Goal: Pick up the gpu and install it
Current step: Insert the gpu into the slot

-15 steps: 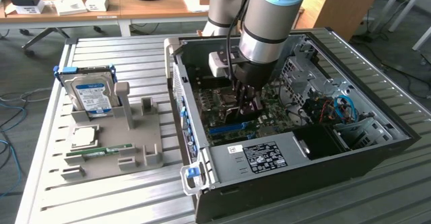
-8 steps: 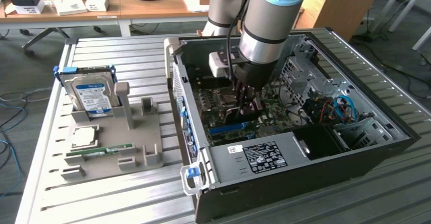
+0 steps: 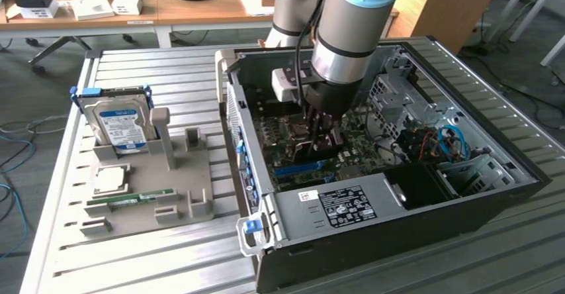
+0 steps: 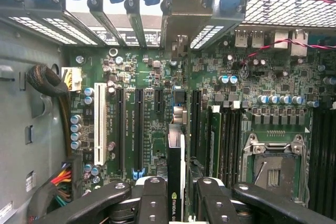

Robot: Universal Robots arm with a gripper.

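Observation:
My gripper (image 3: 319, 130) reaches down inside the open computer case (image 3: 494, 175), over the green motherboard (image 4: 142, 72). It is shut on the gpu (image 4: 176, 156), a thin dark card that the wrist view sees edge-on between the two black fingers (image 4: 152, 200). The card stands upright above the row of expansion slots (image 4: 122, 124). Its metal end bracket (image 4: 182, 9) sits against the case's rear slot openings. In the exterior view the gpu (image 3: 325, 145) shows as a dark plate below the fingers, close to the board. Whether its lower edge touches a slot cannot be told.
On the exterior view's left, a grey fixture tray (image 3: 176, 175) holds a silver hard drive (image 3: 122, 125), a processor chip (image 3: 110, 178) and a green RAM stick (image 3: 132, 199). Inside the case are the power supply (image 3: 345, 204), blue cables (image 3: 450, 142), memory slots (image 4: 223, 135) and the processor socket (image 4: 273, 166).

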